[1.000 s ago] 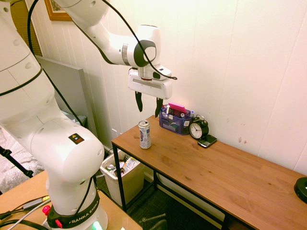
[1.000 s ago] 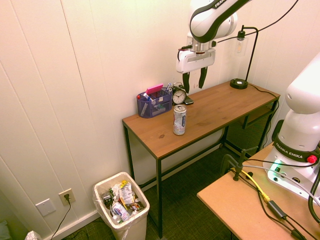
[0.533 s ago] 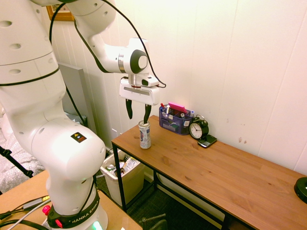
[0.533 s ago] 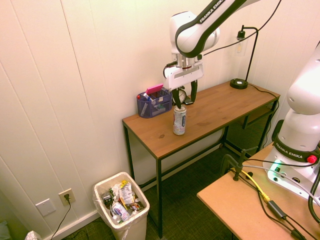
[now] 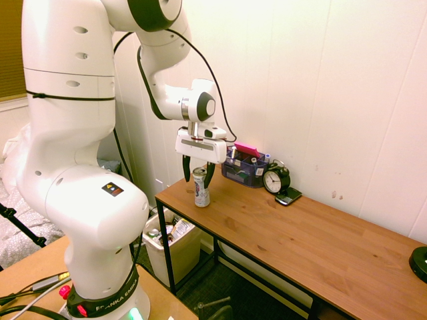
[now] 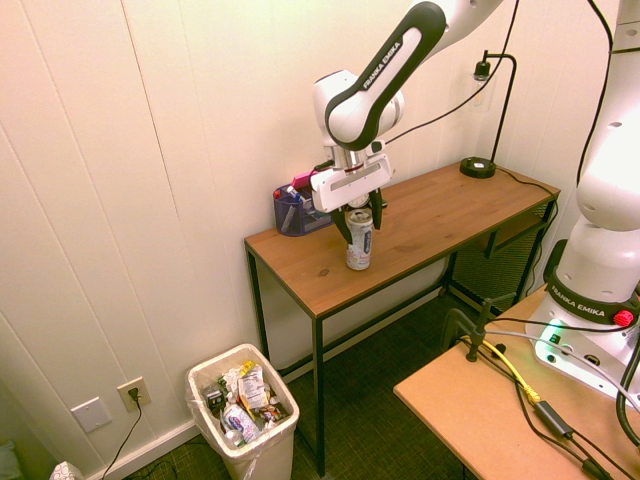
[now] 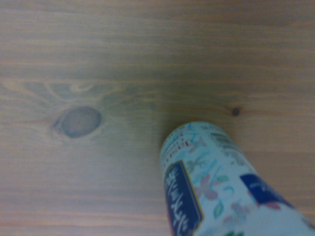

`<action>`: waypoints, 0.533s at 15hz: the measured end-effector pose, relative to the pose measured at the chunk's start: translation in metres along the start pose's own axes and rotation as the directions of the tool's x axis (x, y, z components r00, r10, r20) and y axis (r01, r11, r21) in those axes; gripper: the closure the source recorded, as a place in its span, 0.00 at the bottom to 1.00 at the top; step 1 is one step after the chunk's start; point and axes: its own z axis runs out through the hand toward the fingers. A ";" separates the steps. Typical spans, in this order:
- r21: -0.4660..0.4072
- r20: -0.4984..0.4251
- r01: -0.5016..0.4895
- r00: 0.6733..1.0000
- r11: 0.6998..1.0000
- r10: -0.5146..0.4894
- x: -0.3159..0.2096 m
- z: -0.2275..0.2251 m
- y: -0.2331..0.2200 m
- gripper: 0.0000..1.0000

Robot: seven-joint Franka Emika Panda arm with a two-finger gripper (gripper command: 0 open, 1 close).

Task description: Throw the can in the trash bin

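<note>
My tool [image 5: 198, 174] is open astride the can [image 5: 200, 188] top; thin, light, slick, probably dentable, so I'd grip mid-body.

"FRANKA EMIKA" runs in white letters along the black arm link [image 6: 385, 62] above the claw [image 6: 360, 226], and around the black collar of the arm's base [image 6: 590, 300]. Print on the can [image 7: 216, 187] under the claw is too blurred to read.
</note>
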 end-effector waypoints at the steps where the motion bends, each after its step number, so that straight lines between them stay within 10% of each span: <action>1: -0.005 0.003 -0.003 1.000 1.000 0.003 0.004 0.002 -0.004 0.00; 2: -0.007 0.004 -0.004 1.000 1.000 0.004 0.006 0.002 -0.009 1.00; 8: -0.075 0.017 -0.002 1.000 0.997 0.003 0.011 0.015 -0.013 1.00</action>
